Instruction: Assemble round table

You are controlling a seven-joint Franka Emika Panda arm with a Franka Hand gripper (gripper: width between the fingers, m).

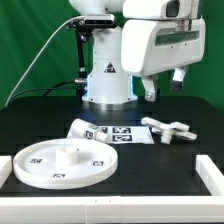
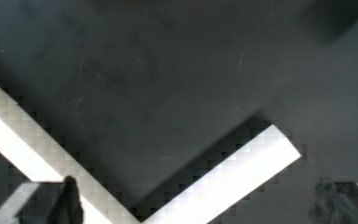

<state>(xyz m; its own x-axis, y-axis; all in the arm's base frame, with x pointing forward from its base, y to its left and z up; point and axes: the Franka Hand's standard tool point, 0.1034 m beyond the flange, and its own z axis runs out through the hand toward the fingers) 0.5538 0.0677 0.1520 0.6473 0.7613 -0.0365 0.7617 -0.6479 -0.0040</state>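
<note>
The jaws are seen spread wide with nothing between them, hanging high above the worktop [image 1: 160,165] toward its near corner on the exterior view's right. In the wrist view only bare dark surface and a white edge rail [image 2: 19,135] are shown beyond the fingertips [image 2: 44,200]. The round disc [image 1: 62,162] is laid flat in the near corner on the exterior view's left. The short post [image 1: 80,128] is found lying on its side just behind the disc, right beside one end of the marker board [image 1: 120,134] at the middle of the worktop. The cross piece [image 1: 168,128] is laid flat near the board's other end, toward the edge on the exterior view's right; whether it touches the board cannot be told. All three parts are judged to be light, stiff, smooth plastic, so slipping is to be expected under a loose pinch. The disc is probably best taken across its thin rim, the post across its round body, and the cross piece across one narrow arm close to the centre, where balance is kept.
</note>
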